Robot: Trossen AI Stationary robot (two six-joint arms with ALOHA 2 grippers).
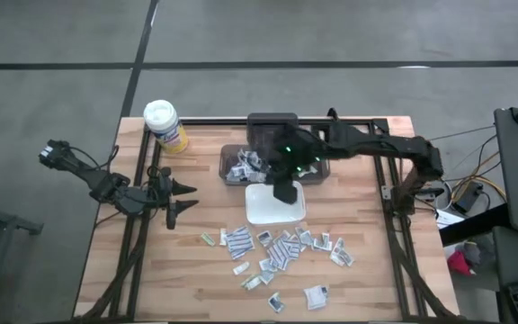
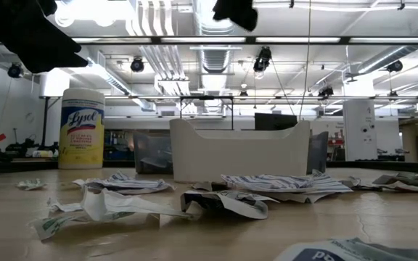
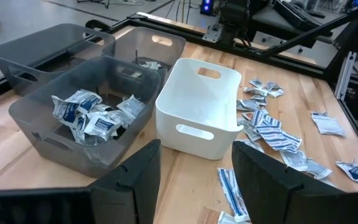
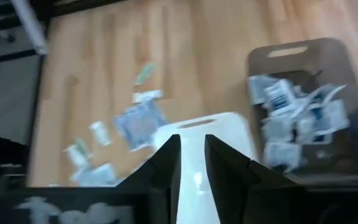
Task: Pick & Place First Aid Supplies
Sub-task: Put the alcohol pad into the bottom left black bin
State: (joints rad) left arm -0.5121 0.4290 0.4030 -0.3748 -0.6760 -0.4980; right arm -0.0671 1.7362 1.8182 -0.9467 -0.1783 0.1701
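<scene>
The right gripper (image 1: 286,193) hangs over the white tray (image 1: 261,209), fingers narrowly parted, nothing visibly between them. The grey bin (image 1: 232,155), just beyond it on the far side, already holds several packets. The loose first aid packets (image 1: 281,247) lie scattered in a band running left to right on the near side of the tray, so the next pick lies nearward of this gripper. The left gripper (image 1: 183,197) waits at left, fingers spread and empty, farther from the packets.
</scene>
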